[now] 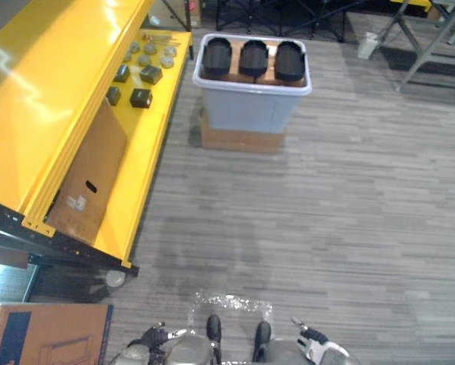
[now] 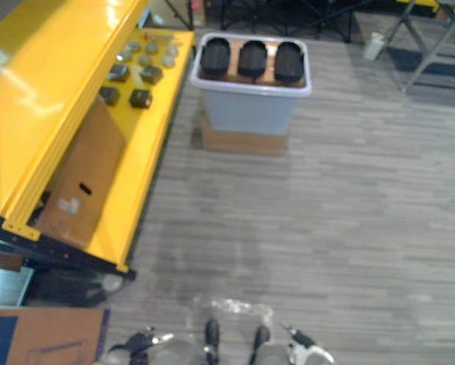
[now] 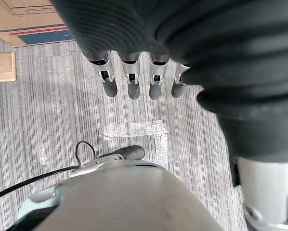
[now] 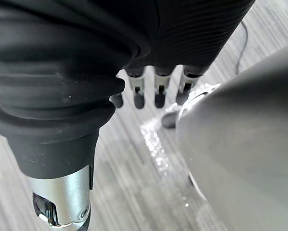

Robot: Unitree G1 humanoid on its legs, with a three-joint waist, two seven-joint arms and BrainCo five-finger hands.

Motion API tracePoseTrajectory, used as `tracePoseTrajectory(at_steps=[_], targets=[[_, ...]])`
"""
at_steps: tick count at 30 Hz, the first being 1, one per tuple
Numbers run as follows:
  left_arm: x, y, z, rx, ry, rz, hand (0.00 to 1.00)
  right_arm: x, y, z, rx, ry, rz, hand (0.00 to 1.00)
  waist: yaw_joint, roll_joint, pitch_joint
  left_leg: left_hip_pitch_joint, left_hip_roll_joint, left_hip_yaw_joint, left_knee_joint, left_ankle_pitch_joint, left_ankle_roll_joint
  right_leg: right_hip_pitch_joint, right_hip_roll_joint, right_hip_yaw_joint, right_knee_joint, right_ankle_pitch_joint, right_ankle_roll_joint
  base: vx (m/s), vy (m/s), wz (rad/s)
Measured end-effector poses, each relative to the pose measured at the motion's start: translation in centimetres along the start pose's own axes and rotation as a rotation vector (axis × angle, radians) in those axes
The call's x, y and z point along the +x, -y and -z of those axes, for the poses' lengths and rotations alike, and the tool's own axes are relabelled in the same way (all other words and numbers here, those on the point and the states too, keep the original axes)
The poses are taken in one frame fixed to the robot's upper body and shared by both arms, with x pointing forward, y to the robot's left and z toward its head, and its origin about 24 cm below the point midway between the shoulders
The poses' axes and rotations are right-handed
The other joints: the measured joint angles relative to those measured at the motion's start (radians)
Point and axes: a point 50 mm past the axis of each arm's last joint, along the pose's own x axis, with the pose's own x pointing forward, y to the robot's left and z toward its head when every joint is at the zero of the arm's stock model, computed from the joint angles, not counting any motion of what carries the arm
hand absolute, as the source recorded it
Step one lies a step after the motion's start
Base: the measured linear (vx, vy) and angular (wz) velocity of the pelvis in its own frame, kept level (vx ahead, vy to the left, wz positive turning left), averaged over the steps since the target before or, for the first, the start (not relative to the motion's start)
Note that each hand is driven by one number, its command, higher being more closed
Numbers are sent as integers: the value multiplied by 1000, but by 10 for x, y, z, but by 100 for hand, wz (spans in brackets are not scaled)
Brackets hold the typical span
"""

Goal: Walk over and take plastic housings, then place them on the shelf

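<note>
You're looking at three glossy black plastic housings (image 1: 252, 58) in a pale blue-grey plastic tub (image 1: 246, 114) with a white rim, over a plain brown cardboard box (image 1: 239, 141). The long metal shelf (image 1: 45, 91) is bright yellow, and its flat cardboard sheet (image 1: 87, 179) is tan with a white label. The carpet floor (image 1: 326, 213) runs in grey streaked bands. Your left hand (image 3: 133, 77) and right hand (image 4: 159, 86) show silver fingers, dark tips and black ribbed covers.
</note>
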Motion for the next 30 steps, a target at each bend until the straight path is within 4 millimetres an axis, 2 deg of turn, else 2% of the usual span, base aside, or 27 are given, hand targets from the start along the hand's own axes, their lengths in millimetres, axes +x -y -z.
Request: tracePoseTrajectory(at_steps=[12,16,18,21,23,26,29,30], targets=[[0,-1,4,55,-17,-52,0,-1,2,5,-48,-30,-1,0,0,3,2,34,8,34,69,-46,2,47,0,31,15,-3,0,-22,9,-8],[-2,0,11,-41,-34,-54,0,-1,3,5,-37,-30,8,0,1,3,1,31,5,35,69,-47,4,44,-4,31,12,-6,5,-10,7,0],[-2,0,13,-85,-41,-63,0,-1,4,5,-36,-27,29,0,2,2,0,-10,4,26,107,-65,14,27,-7,23,15,-10,9,-6,22,15],[-1,-2,9,-119,-33,-87,0,0,3,-3,-42,9,43,0,4,8,10,-106,10,-1,217,-102,21,-14,-7,-7,38,-9,10,28,22,30],[0,-4,-4,-128,6,-96,0,1,-2,-15,-46,64,31,0,18,10,55,-163,15,-17,306,-131,20,-43,-8,-21,80,-20,11,28,60,30],[0,-8,-16,-142,49,-116,0,1,-11,-31,-85,134,12,0,33,7,96,-193,18,-21,370,-156,13,-67,-14,-21,138,-47,12,-27,46,10],[0,-10,-19,-148,61,-133,0,1,-19,-40,-111,195,-8,0,42,5,109,-212,20,-22,418,-185,0,-83,-21,-20,191,-76,15,-30,41,5],[1,-9,-20,-151,65,-136,0,0,-20,-42,-113,210,-14,0,49,7,111,-213,23,-19,429,-195,8,-88,-21,-15,208,-85,14,-30,29,-6]])
